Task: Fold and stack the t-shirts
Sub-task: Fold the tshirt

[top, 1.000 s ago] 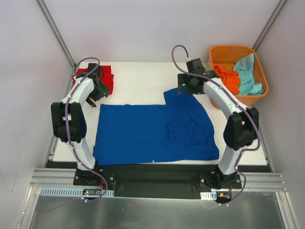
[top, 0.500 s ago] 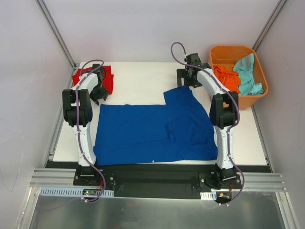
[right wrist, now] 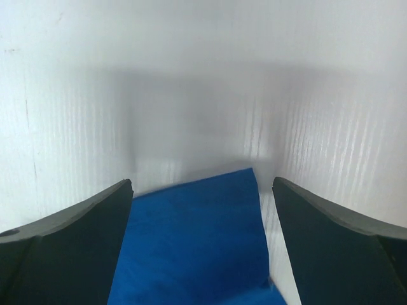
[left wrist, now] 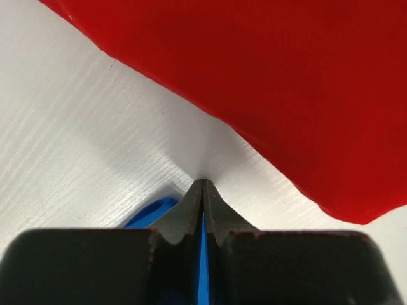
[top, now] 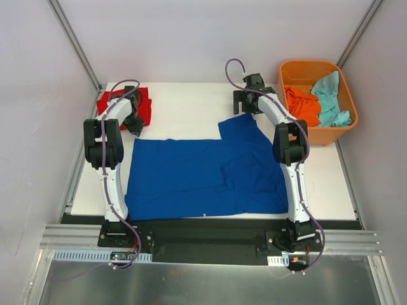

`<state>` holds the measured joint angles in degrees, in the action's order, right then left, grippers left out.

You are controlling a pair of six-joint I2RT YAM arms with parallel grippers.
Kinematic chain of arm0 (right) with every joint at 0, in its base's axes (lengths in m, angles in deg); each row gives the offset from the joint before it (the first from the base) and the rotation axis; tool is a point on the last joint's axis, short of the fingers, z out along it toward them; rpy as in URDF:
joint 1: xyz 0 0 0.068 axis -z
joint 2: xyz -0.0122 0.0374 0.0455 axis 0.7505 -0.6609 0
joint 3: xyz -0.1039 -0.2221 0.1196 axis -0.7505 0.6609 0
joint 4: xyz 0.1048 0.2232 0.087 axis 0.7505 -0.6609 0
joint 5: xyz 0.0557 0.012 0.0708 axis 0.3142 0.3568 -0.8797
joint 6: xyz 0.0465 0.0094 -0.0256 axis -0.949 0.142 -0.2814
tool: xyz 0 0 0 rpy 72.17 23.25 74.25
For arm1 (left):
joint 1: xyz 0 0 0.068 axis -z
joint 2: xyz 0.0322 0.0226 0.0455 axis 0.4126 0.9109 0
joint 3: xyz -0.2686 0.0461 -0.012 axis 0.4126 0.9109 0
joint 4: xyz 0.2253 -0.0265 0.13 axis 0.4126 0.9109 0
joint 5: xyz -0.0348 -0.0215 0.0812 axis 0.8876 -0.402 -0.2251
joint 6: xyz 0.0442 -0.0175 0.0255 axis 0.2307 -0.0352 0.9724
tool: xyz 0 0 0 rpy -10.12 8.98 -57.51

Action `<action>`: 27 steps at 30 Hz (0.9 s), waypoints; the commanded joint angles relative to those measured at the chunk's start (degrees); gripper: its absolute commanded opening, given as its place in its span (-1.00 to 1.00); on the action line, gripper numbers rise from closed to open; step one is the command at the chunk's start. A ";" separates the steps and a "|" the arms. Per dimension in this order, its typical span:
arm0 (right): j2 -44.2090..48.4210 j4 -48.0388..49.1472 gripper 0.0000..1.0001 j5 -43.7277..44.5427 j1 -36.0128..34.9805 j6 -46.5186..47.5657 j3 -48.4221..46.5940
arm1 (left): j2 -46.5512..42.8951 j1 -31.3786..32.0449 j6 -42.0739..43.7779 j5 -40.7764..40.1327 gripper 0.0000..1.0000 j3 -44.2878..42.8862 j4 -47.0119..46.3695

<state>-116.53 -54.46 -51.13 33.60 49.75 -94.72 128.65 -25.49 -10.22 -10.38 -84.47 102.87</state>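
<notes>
A royal-blue t-shirt [top: 203, 171] lies spread flat on the white table [top: 187, 105]. My left gripper [top: 135, 129] is at its far left corner, and in the left wrist view the jaws [left wrist: 203, 189] are shut on a thin strip of blue cloth [left wrist: 151, 213]. A folded red t-shirt [top: 121, 105] lies just beyond that gripper and fills the top of the left wrist view [left wrist: 286, 95]. My right gripper [top: 245, 112] is at the shirt's far right corner. In the right wrist view it stands open [right wrist: 202, 190], with the blue corner [right wrist: 197, 241] between its fingers.
An orange plastic tub [top: 308, 63] stands at the back right, off the table's corner. It holds a crumpled orange t-shirt [top: 304, 105] and a teal one [top: 329, 95]. Grey walls close in the back and both sides.
My left gripper has shut on the blue shirt's far left corner. Both arms have come down, the right gripper moving to the shirt's far edge.
</notes>
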 commanded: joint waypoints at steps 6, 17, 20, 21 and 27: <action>0.02 -3.27 0.93 -4.32 0.17 -3.09 -1.83 | -5.00 -0.02 0.35 -1.21 -1.00 5.15 4.76; -0.51 -8.64 0.79 0.04 -2.11 -1.07 -0.25 | -7.39 -0.02 0.09 -1.29 -1.00 7.44 4.68; 0.11 -8.99 0.35 4.61 -3.16 -0.54 0.36 | -7.73 0.16 0.18 -0.68 -1.00 7.27 4.68; 0.37 -8.99 0.15 6.71 -3.25 -0.98 0.45 | -7.82 0.25 0.09 -0.68 -1.00 7.26 4.68; 1.07 -8.38 -0.60 8.40 -3.43 -1.69 -0.42 | -10.02 0.95 0.18 -0.94 -1.00 7.09 4.59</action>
<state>-117.12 -58.66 -45.86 30.39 48.33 -95.21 123.34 -25.43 -10.20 -10.42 -77.43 105.30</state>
